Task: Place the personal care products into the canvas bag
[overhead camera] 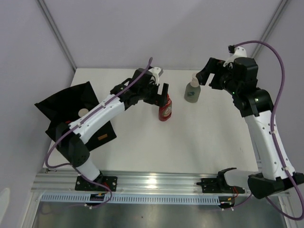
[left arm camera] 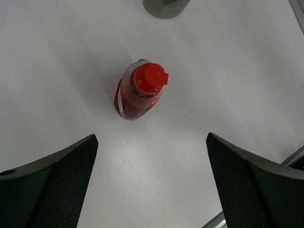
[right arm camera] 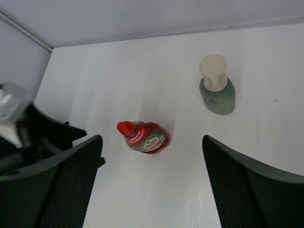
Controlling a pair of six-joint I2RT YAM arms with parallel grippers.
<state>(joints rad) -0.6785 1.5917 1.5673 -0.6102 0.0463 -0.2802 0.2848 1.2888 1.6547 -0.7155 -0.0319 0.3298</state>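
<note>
Near the centre of the top view, the red bottle [overhead camera: 165, 110] was seen standing on the table [overhead camera: 142, 147], just below the left gripper [overhead camera: 160, 93], whose fingers were spread wide and held nothing. Up and to the right, the grey bottle [overhead camera: 192, 90] stood beside the right gripper [overhead camera: 207, 78], likewise spread wide and empty. At the left edge, the canvas bag [overhead camera: 66, 102] stood open.

Robot lab test cell. White table [overhead camera: 142, 152] boxed by plain pale partition panels [overhead camera: 142, 28]; aluminium extrusion rail [overhead camera: 156, 181] and slotted cable duct [overhead camera: 142, 198] along its near edge.
</note>
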